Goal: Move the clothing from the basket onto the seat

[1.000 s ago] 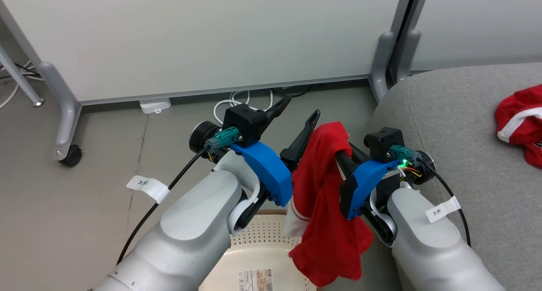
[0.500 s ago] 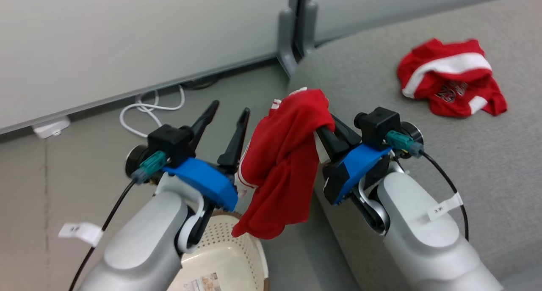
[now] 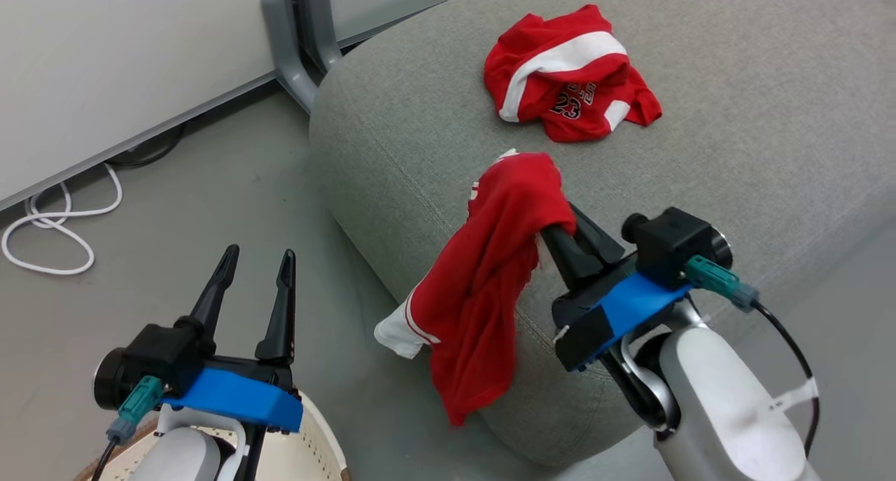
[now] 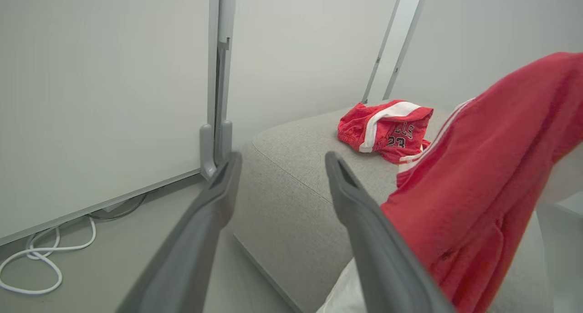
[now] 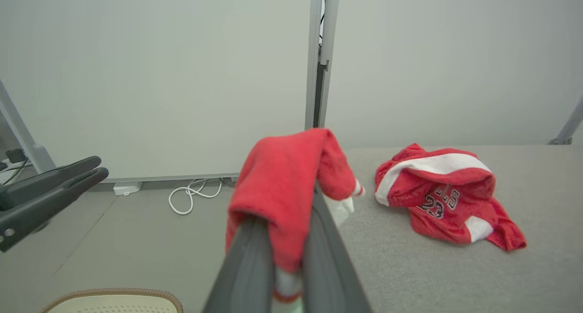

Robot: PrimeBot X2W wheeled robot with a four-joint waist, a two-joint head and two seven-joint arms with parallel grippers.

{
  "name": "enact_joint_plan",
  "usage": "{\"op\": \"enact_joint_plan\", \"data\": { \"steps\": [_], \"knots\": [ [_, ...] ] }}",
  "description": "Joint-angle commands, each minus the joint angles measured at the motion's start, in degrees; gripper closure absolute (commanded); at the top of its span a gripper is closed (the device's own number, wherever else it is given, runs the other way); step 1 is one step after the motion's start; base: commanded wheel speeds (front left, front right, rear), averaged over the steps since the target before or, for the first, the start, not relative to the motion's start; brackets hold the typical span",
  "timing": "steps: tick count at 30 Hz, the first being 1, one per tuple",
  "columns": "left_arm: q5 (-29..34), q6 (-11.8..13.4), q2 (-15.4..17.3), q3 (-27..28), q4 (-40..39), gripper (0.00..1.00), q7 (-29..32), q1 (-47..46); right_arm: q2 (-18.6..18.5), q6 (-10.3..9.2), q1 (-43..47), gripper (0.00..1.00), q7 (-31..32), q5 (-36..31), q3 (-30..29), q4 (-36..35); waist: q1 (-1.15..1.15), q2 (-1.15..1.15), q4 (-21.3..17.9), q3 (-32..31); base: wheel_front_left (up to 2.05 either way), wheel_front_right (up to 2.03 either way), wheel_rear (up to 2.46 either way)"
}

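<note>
Carrying step. Red garment (image 3: 490,285), pinched in the closed right gripper (image 3: 556,225), hangs over the edge of the sofa cushion (image 3: 735,131), where a numbered jersey (image 3: 570,75) lies. Left gripper (image 3: 255,264): fingers parted, empty, near the basket (image 3: 318,442). Next, probably: advance over the cushion, then release.

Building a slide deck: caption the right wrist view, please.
Right gripper holds a red garment at the edge of the grey seat; a red-and-white jersey lies on it.
</note>
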Motion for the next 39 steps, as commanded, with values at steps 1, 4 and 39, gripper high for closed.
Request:
{"op": "enact_joint_plan", "data": {
  "steps": [1, 4, 39],
  "knots": [
    [1.21, 0.09, -0.23, 1.19, -1.66, 0.0, -0.26, 1.26, -0.13, 0.01, 2.59, 1.0, -0.26, -0.75, -1.98, -3.1, 0.0, 0.0, -0.59, 0.54, 0.0, 0.0, 0.0],
    [2.13, -0.65, -0.62, 2.46, -2.82, 0.0, -0.27, 2.71, 0.06, 0.01, 6.2, 1.0, -0.06, -1.87, -4.96, -6.24, 0.0, 0.0, -0.83, 1.6, 0.0, 0.0, 0.0],
    [8.65, 0.16, 10.85, 7.55, -22.2, 0.0, 8.77, -3.7, -16.49, 0.0, -47.29, 1.0, 6.04, 1.45, -37.59, 5.65, 0.0, 0.0, 6.83, 31.28, 0.0, 0.0, 0.0]
  ]
}}
